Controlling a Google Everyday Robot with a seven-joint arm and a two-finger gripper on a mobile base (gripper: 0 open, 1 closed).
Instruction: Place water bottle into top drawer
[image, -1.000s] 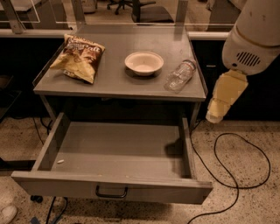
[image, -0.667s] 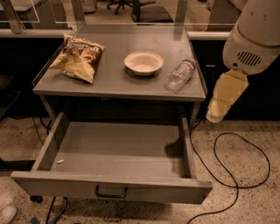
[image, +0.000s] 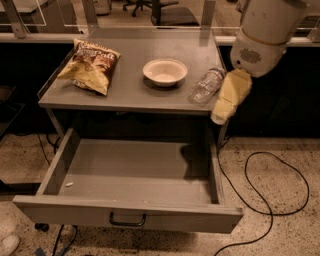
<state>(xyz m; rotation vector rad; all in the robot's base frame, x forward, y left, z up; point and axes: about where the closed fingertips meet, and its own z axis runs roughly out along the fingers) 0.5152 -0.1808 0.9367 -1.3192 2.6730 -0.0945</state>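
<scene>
Gripper (image: 223, 111) hangs just off the right front corner of the counter (image: 125, 95), near the water bottle (image: 206, 86) but seemingly not touching it. Whether it is spread or closed I cannot tell. The water bottle lies on its side on the counter, right of the bowl (image: 165, 71). The top drawer (image: 125, 214) stands pulled out with no bottle in it. Opening looks done; grasping, carrying and lowering the bottle in remain.

The white arm (image: 265, 35) is cut off by the top edge above its gripper (image: 220, 116), beside the table's (image: 125, 97) right front corner.
</scene>
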